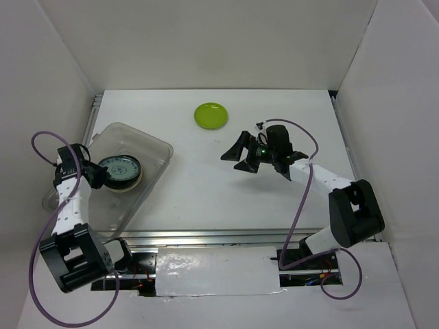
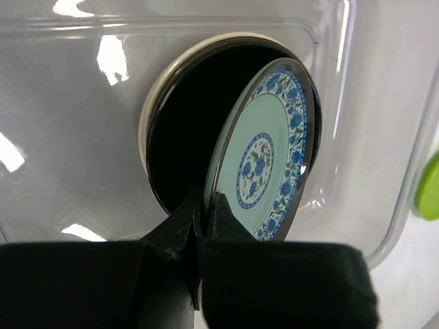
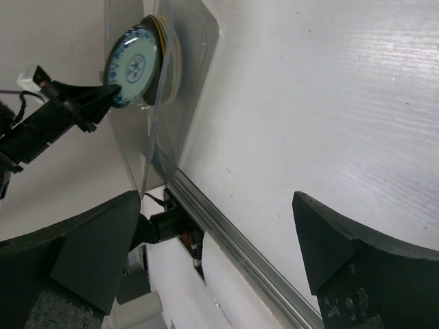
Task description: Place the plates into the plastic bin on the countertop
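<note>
Your left gripper (image 2: 202,216) is clamped on the rim of a blue-white plate (image 2: 271,157), holding it tilted inside the bin (image 1: 147,144) at the countertop's (image 1: 206,192) 9 o'clock. The plate is over a black plate (image 2: 182,130) that lies on a cream one (image 2: 152,103). Your right gripper (image 1: 238,157) hangs right of centre with its fingers spread wide and nothing between them, and the green plate (image 1: 211,115) sits outside the bin at 12 o'clock, about 11 o'clock from that gripper.

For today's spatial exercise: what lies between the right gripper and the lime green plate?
Only bare countertop separates right gripper from green plate, shown in the top view.
</note>
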Available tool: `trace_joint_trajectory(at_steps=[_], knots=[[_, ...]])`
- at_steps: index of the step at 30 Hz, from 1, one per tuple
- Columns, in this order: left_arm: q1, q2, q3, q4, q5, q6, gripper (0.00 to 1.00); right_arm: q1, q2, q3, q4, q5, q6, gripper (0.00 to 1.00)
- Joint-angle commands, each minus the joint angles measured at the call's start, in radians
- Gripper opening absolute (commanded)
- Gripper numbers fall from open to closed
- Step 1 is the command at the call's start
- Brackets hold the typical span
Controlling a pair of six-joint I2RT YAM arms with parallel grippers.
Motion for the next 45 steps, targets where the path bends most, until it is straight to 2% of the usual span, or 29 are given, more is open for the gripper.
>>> trace_joint_trajectory(at_steps=[1, 2, 3, 4, 5, 8, 12, 15, 16, 19, 23, 24, 26, 29, 31, 33, 36, 37, 40, 42, 43, 45], knots=[[0.003, 0.03, 0.021, 0.062, -0.024, -0.029, 0.11, -0.003, -0.067, 0.014, 0.068, -0.022, -0.036, 1.0], [0.006, 0.033, 0.027, 0.056, -0.025, -0.026, 0.26, -0.003, -0.065, 0.018, 0.066, -0.022, -0.039, 1.0], [0.003, 0.033, 0.045, 0.039, -0.022, -0.023, 0.61, -0.003, -0.061, 0.019, 0.068, -0.022, -0.045, 1.0], [0.002, 0.033, 0.061, 0.017, -0.065, -0.021, 0.86, -0.003, -0.046, 0.02, 0.069, -0.011, -0.045, 1.0], [0.002, 0.027, 0.07, 0.0, -0.071, -0.014, 0.99, -0.003, -0.033, 0.031, 0.068, 0.003, -0.045, 1.0], [-0.003, -0.028, 0.122, -0.065, -0.099, 0.038, 0.99, -0.001, 0.059, 0.081, 0.053, 0.096, -0.02, 1.0], [-0.023, -0.104, 0.205, -0.173, -0.148, 0.173, 0.99, -0.032, 0.307, 0.201, 0.043, 0.231, 0.103, 1.0], [-0.029, -0.173, 0.194, -0.19, -0.05, 0.259, 0.99, -0.07, 0.494, 0.377, 0.013, 0.271, 0.176, 1.0], [-0.039, -0.192, 0.185, -0.194, 0.015, 0.273, 0.99, -0.082, 0.543, 0.485, -0.022, 0.28, 0.188, 1.0], [-0.069, -0.293, 0.154, -0.197, 0.091, 0.31, 0.99, -0.087, 0.718, 0.708, -0.137, 0.311, 0.231, 1.0], [-0.107, -0.335, 0.193, -0.251, 0.067, 0.362, 0.99, -0.104, 0.862, 0.892, -0.235, 0.332, 0.279, 0.94], [-0.124, -0.341, 0.2, -0.263, 0.042, 0.364, 0.99, -0.107, 0.931, 0.945, -0.333, 0.351, 0.282, 0.93], [-0.17, -0.353, 0.207, -0.261, 0.018, 0.359, 0.99, -0.107, 0.999, 1.124, -0.419, 0.345, 0.273, 0.88], [-0.178, -0.364, 0.2, -0.261, 0.039, 0.357, 0.99, -0.092, 1.062, 1.279, -0.499, 0.372, 0.259, 0.77], [-0.178, -0.364, 0.194, -0.253, 0.047, 0.359, 0.99, -0.089, 1.137, 1.406, -0.555, 0.339, 0.265, 0.7], [-0.178, -0.356, 0.19, -0.251, 0.059, 0.368, 0.99, -0.075, 1.201, 1.523, -0.626, 0.342, 0.251, 0.66], [-0.178, -0.352, 0.19, -0.256, 0.067, 0.374, 0.99, -0.064, 1.185, 1.504, -0.592, 0.377, 0.244, 0.52], [-0.178, -0.353, 0.19, -0.254, 0.067, 0.373, 0.99, -0.064, 1.179, 1.473, -0.586, 0.377, 0.25, 0.44], [-0.179, -0.364, 0.197, -0.253, 0.076, 0.376, 0.99, -0.06, 1.197, 1.523, -0.616, 0.386, 0.236, 0.37], [-0.181, -0.361, 0.2, -0.253, 0.076, 0.377, 0.99, -0.055, 1.214, 1.554, -0.636, 0.395, 0.224, 0.19], [-0.181, -0.359, 0.199, -0.251, 0.076, 0.377, 0.99, -0.057, 1.209, 1.549, -0.636, 0.394, 0.213, 0.01], [-0.181, -0.352, 0.193, -0.247, 0.087, 0.38, 0.99, -0.055, 1.17, 1.478, -0.624, 0.397, 0.204, 0.0]])
